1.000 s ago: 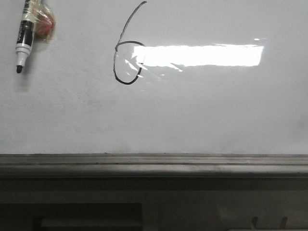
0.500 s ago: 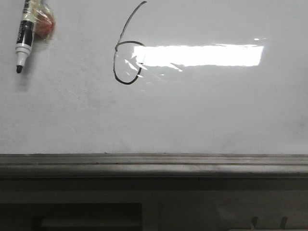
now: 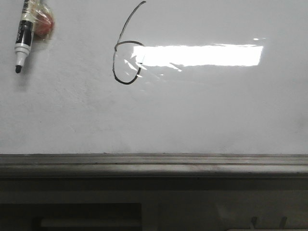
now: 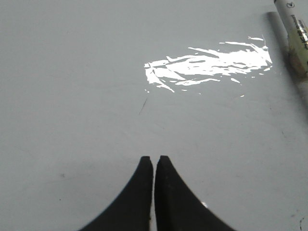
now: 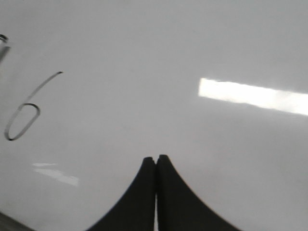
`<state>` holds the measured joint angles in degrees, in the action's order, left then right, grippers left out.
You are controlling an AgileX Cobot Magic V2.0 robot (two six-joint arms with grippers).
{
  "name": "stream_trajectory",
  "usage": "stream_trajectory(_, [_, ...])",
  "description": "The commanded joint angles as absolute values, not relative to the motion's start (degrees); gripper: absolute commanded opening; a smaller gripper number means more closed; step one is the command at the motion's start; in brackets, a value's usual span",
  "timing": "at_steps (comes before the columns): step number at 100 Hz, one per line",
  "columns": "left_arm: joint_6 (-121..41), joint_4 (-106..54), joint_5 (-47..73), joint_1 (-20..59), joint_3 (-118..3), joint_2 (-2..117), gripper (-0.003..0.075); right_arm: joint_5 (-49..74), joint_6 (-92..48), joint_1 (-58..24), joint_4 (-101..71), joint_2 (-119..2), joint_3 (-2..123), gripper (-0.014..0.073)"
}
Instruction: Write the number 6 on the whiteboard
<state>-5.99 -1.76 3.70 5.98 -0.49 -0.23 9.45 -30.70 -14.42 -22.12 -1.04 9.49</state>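
One thin black number 6 (image 3: 126, 48), oval-looped, marks the glossy whiteboard (image 3: 202, 115).

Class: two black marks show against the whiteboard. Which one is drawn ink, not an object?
The number 6: a thin line flat on the whiteboard. The marker is a solid pen.

marker pen (image 3: 23, 34) cropped at top edge in front view, number 6 (image 3: 126, 48) loop partly washed out by glare

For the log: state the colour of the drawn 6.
Black 6, clearest in the front view.
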Motion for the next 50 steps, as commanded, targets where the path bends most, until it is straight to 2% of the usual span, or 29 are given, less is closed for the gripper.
stream_trajectory(1, [-5.3,-2.3,-0.3,6.4,2.3,-2.0,-0.002,3.0,-19.5,-11.9,-8.8,-1.7,9.7,-0.0065])
stream_trajectory(28, [-5.3,-2.3,-0.3,6.4,2.3,-2.0,-0.002,2.9,-16.5,2.0,-1.0,-1.8,3.6,-0.0065])
stream_trajectory(50, [-5.3,-2.3,-0.3,6.4,2.3,-2.0,-0.002,-1.5,-16.4,3.2,-0.5,1.3,-2.0,-0.0065])
